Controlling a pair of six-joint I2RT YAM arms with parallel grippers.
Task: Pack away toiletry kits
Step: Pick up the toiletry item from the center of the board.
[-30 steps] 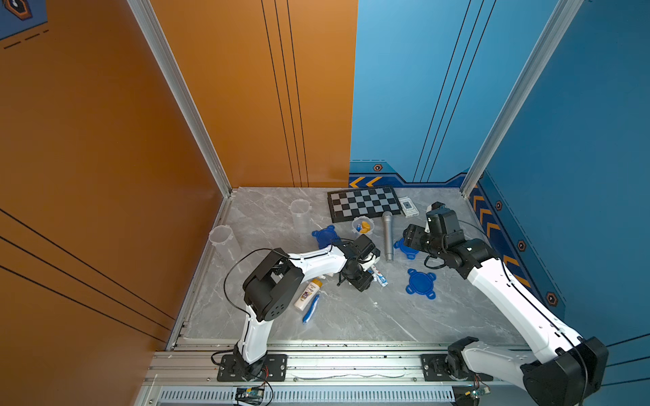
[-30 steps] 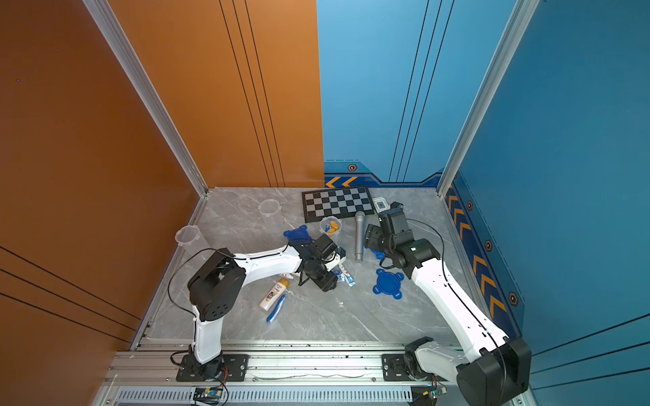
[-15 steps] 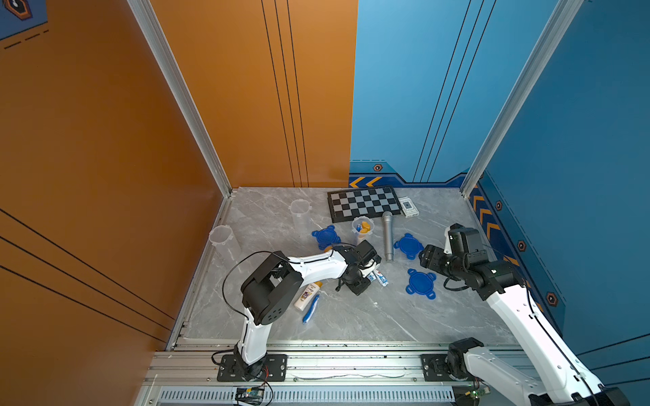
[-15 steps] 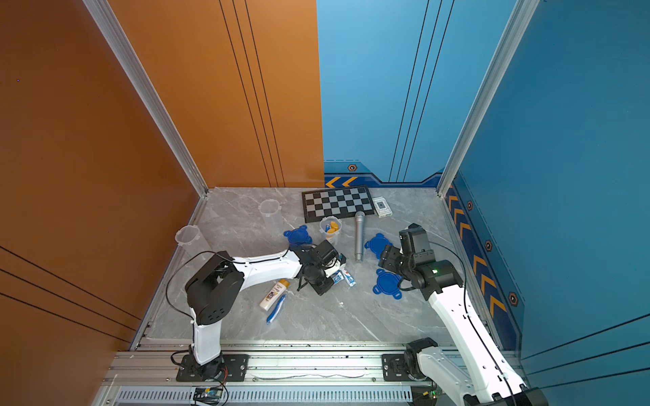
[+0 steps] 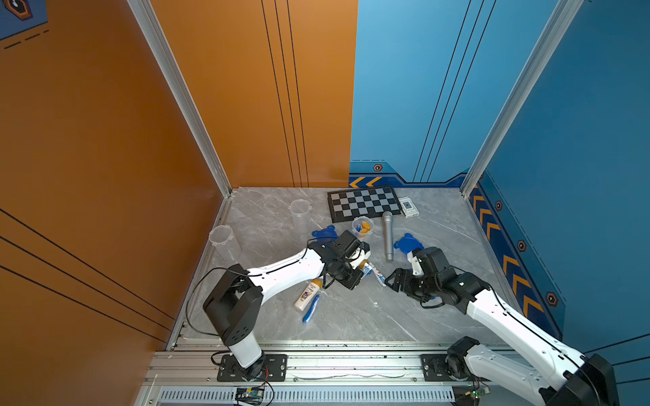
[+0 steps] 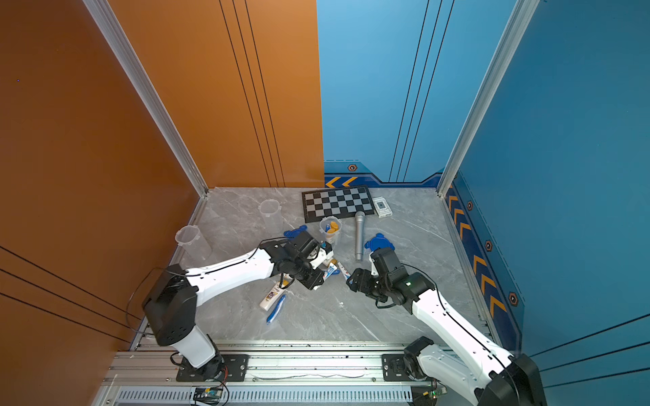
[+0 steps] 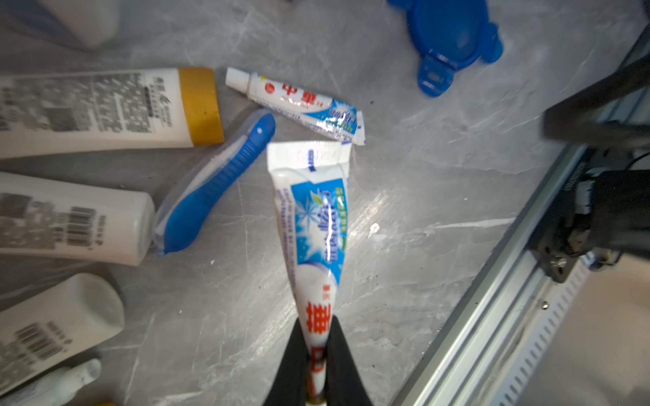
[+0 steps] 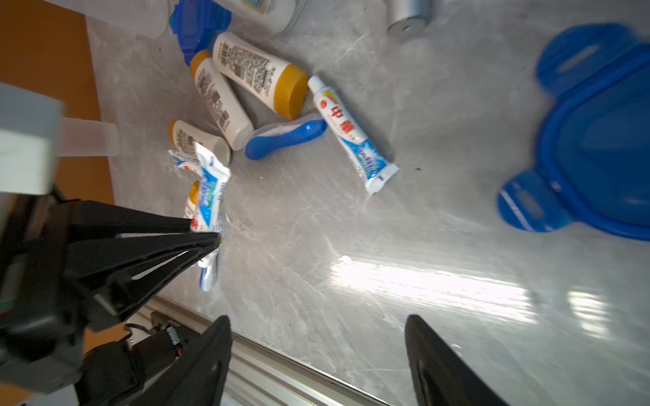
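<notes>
Your left gripper (image 7: 318, 328) pinches 1 toothpaste tube (image 7: 316, 225) near its cap end. Your right gripper (image 8: 318, 321) hangs wide near a blue lid (image 8: 598, 140).

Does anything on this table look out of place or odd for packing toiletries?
Yes. A silver microphone lies between the part-filled cup and a blue lid, and a chessboard sits at the back. Neither belongs to a toiletry kit. Nothing looks spilled or broken.
</notes>
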